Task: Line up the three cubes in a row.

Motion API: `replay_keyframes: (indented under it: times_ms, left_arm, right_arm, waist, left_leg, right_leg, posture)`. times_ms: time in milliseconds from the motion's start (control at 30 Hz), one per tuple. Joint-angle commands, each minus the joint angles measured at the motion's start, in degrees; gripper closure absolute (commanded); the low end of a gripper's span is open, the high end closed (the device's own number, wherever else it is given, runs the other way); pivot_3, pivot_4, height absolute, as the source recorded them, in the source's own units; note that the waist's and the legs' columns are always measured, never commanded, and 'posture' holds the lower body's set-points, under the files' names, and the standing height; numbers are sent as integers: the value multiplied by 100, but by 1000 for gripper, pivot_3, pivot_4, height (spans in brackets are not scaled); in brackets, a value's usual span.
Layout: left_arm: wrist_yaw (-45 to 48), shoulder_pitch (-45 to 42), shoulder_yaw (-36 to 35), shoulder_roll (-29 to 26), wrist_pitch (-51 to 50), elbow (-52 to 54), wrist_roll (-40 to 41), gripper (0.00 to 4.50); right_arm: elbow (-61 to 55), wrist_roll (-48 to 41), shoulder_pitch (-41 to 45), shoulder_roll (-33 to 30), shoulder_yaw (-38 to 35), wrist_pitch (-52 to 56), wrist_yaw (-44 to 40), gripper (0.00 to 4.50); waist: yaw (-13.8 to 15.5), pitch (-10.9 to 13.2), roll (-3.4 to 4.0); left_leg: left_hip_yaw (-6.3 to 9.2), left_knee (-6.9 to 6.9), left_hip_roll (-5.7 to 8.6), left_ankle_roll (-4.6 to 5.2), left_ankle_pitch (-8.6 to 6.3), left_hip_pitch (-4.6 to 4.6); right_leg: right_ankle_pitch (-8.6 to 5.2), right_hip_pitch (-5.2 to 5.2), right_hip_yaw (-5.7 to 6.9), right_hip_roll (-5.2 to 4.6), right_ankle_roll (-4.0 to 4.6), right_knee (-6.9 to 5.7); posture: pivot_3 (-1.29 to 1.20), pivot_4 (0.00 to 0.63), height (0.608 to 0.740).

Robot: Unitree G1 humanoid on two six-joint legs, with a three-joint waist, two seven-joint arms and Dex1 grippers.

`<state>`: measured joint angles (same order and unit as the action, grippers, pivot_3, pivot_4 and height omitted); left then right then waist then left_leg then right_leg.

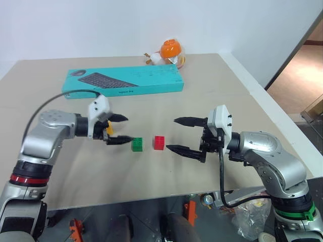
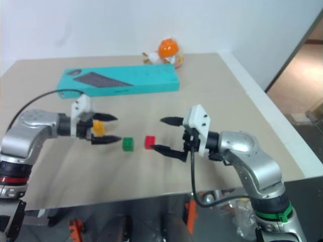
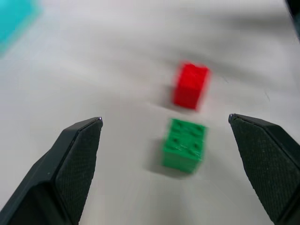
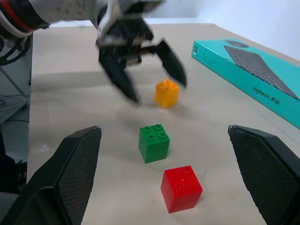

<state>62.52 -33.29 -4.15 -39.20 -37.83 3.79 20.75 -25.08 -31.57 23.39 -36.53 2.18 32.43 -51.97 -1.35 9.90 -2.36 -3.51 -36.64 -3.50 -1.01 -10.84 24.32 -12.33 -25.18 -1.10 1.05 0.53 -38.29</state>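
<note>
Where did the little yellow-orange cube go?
The yellow-orange cube sits on the table beside the green cube, on the robot's left, behind the open left gripper.

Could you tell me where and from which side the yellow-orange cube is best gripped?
Probably from above, jaws across two opposite smooth side faces of the yellow-orange cube: it sits upright, studs up, apart from the green cube, with the open left gripper beside it.

1. green and red cubes (image 4: 167,93) (image 4: 154,143) (image 4: 181,188) sat on the table (image 1: 212,85), between the two grippers.
2. keyboard box (image 1: 123,81) lay well behind them.
3. round toy (image 1: 170,51) sat behind the box, by the table's far edge.
</note>
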Motion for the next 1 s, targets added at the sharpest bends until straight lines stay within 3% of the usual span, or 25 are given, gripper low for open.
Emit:
replay_keyframes:
  times_ms: [33, 133, 300, 500, 733, 1000]
  left_arm:
    - [-1287, 234, -719, 369, -270, 476, 101, 32]
    - [-2534, 649, -1135, 1063, -316, 929, 21, 32]
    - [-3987, 1185, -1251, 1949, -228, 1419, -233, 32]
    - [-4986, 1497, -971, 2566, 109, 1452, -641, 32]
    - [-5348, 1660, -502, 2800, 238, 1298, -958, 32]
    - [-5704, 1646, -457, 2857, 174, 1085, -1168, 32]
  right_arm:
    - [113, 34, 155, 9, -6, -216, -123, 0]
    - [271, 121, 204, 14, 71, -339, -231, 0]
    - [460, 220, 269, 0, 151, -453, -369, 0]
    - [616, 315, 326, -57, 150, -543, -485, 0]
    - [590, 353, 310, -120, 87, -496, -472, 0]
    - [460, 312, 225, -204, 7, -423, -360, 0]
  waist:
    - [1, 0, 0]
    - [4, -1, -1]
    - [6, -1, -4]
    - [7, -3, -5]
    - [7, -4, -8]
    - [4, -4, -8]
  left_leg:
    - [-1, 0, 0, 0, 0, 0]
    - [-5, -2, 2, 0, 0, -3]
    - [-4, -3, 6, -1, 1, -1]
    - [2, -4, 11, -1, 5, -6]
    - [0, -4, 17, 0, 7, -8]
    - [4, -4, 16, 0, 7, -9]
  right_leg:
    - [1, 0, 0, 0, -1, 0]
    - [3, 3, -2, -5, -5, 1]
    - [7, 4, -12, -8, -11, 2]
    - [13, 11, -10, -9, -10, 1]
    - [14, 14, -12, -12, -12, 1]
    - [14, 14, -9, -9, -12, 1]
  posture:
    - [0, 150, 740]
    - [0, 150, 740]
    - [0, 150, 740]
    - [0, 150, 740]
    - [0, 150, 740]
    - [0, 150, 740]
